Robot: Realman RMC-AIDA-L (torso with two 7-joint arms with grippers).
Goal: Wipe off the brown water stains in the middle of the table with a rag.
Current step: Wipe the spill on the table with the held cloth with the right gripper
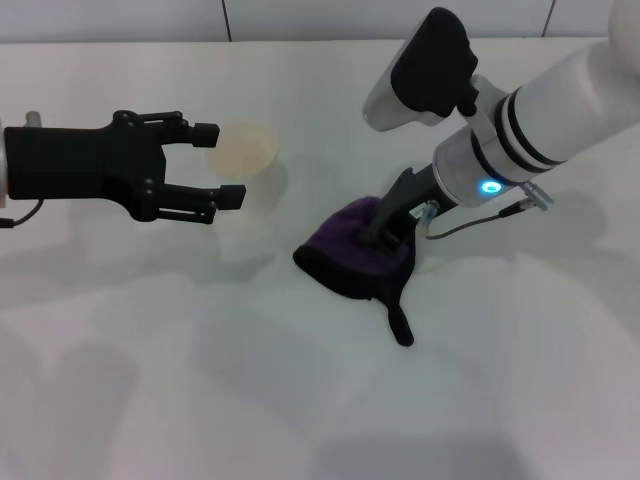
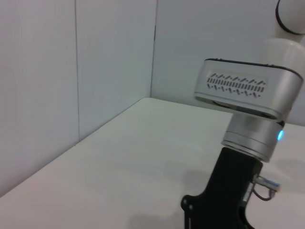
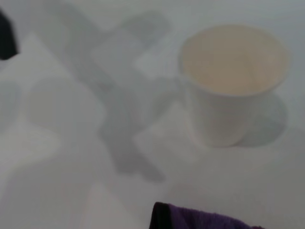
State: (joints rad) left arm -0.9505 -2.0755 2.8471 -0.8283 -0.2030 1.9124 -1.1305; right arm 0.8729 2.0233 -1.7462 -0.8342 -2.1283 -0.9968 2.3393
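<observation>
The rag (image 1: 355, 252) hangs crumpled over the white worktop (image 1: 150, 380) just right of centre in the head view, its black tail pointing toward the lower edge. The right gripper (image 1: 388, 232) holds it, its jaws pinched on the cloth. At the left, the left gripper (image 1: 222, 165) hovers with jaws spread beside a paper cup (image 1: 242, 148) — no stain shows.

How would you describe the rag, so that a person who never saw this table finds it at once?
Over the white table, look near the middle, in the right gripper, which holds it. The rag is a crumpled dark purple cloth with black edging and a short black tail pointing toward the robot. Its only neighbour, the paper cup, is white and upright.
</observation>
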